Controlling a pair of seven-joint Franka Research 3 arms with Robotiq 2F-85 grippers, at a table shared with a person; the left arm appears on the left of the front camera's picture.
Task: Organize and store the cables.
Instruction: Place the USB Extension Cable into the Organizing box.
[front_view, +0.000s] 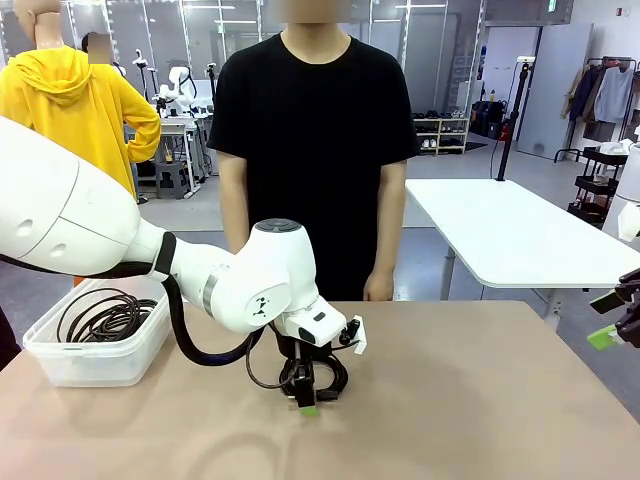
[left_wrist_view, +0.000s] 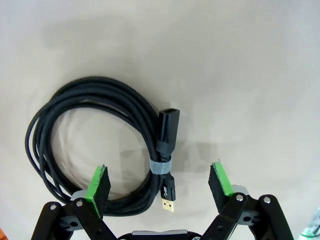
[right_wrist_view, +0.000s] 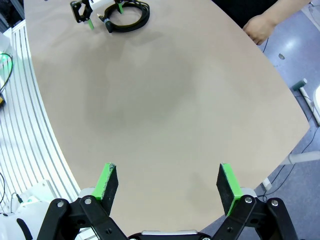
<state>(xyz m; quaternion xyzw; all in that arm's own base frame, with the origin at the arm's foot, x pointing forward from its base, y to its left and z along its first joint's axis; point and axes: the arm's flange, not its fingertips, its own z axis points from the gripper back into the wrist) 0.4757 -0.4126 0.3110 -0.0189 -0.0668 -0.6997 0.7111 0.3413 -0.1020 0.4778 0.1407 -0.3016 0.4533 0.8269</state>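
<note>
Left pincer hangs wide over the coiled black braided cable mid-worktop, grey tie at six o'clock. Pickup step: drop, pinch the bundle, carry to the clear plastic bin at nine.

A robotics lab in an open hall. Behind the beige worktop stands a person in black; beyond the person's shoulder sit other robot rigs on benches. To the person's left are a white table, a shelf of shoes and a clothes rack.
</note>
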